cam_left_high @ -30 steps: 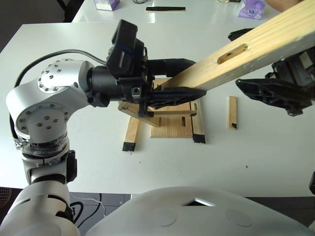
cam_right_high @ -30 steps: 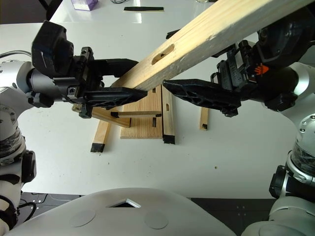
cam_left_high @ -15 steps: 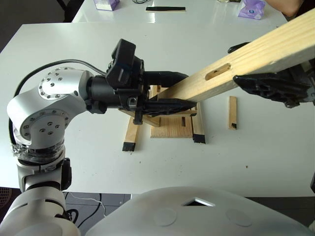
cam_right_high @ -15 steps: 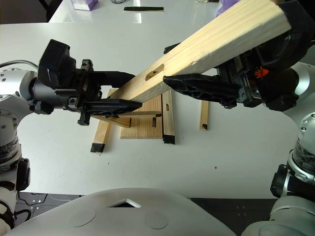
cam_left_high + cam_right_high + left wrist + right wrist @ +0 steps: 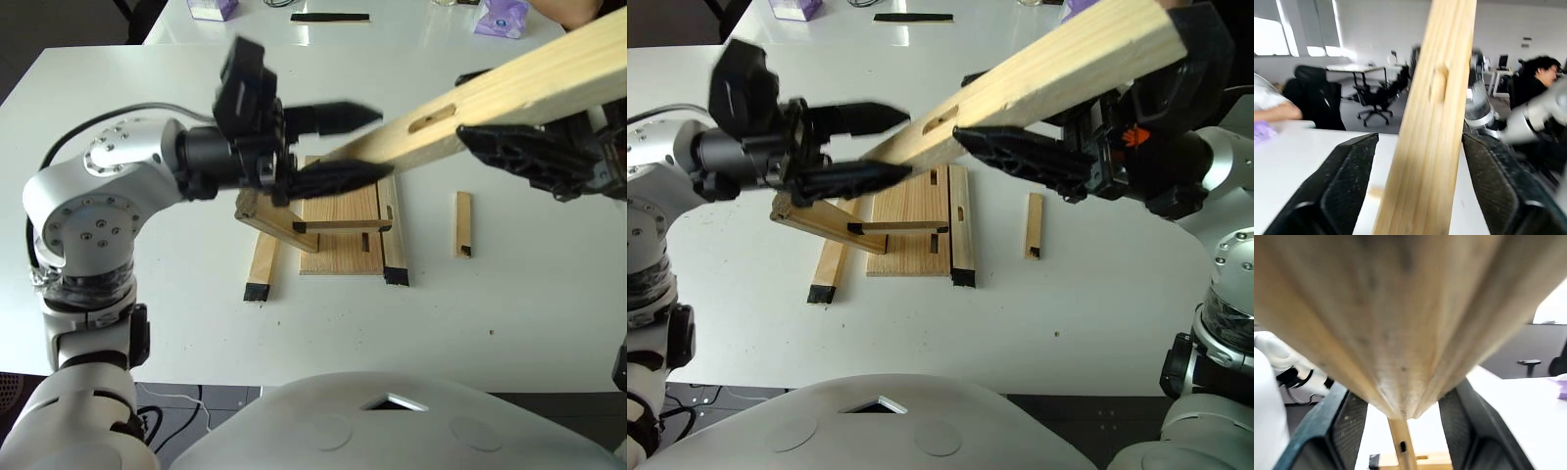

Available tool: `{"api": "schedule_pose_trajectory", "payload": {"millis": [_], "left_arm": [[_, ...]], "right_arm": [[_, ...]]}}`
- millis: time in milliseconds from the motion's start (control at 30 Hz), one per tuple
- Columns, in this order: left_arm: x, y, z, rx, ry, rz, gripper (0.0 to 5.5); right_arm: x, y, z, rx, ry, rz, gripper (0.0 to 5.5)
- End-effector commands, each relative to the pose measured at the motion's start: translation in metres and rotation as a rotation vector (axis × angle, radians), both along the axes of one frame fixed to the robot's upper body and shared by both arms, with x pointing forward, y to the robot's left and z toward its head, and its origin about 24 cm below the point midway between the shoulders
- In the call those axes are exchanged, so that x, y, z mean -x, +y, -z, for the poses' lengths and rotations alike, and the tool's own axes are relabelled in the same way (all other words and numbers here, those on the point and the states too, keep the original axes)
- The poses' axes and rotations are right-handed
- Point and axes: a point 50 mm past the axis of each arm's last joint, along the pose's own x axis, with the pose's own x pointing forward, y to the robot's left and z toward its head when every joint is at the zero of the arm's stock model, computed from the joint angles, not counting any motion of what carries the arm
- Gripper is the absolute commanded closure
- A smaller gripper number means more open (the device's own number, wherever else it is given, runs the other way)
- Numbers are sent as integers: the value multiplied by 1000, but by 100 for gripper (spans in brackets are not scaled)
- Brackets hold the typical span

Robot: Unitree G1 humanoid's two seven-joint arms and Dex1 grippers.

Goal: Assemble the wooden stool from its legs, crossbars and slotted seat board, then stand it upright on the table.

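The right gripper (image 5: 468, 106) held the slotted wooden leg (image 5: 549, 69) tight, high over the table (image 5: 509, 313). The left gripper (image 5: 382, 142) was spread apart around its low end. Closing crooked could twist it loose.

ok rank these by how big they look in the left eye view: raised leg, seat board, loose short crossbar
1. raised leg, though it is nearer the camera
2. seat board
3. short crossbar
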Motion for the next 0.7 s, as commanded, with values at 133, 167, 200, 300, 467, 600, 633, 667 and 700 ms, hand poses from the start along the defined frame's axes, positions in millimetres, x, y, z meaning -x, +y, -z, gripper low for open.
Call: {"api": "schedule_pose_trajectory", "payload": {"millis": [133, 167, 200, 300, 467, 600, 633, 667, 700], "left_arm": [[-20, 7, -20, 91, -33, -165, 177], [-22, 9, -21, 94, -35, -182, 177], [-29, 14, -21, 98, -37, -236, 177], [-56, 42, -9, 35, -60, -448, 177], [-76, 91, 48, -288, -120, -666, 177], [-68, 109, 105, -513, -54, -617, 177], [-66, 113, 118, -554, -35, -620, 177], [-64, 115, 126, -575, -21, -611, 177], [-61, 114, 132, -585, -12, -593, 177]], "right_arm": [[-11, -15, -1, 66, -66, 134, 347], [-15, -21, 1, 84, -75, 177, 347], [-20, -28, 2, 101, -76, 227, 347], [-29, -47, 16, 236, -87, 352, 347], [-23, -56, 54, 431, -45, 323, 347], [-11, -39, 77, 494, -29, 204, 347], [-9, -34, 80, 495, -27, 176, 347], [-8, -31, 82, 496, -25, 155, 347], [-7, -28, 84, 496, -21, 136, 347]]}}
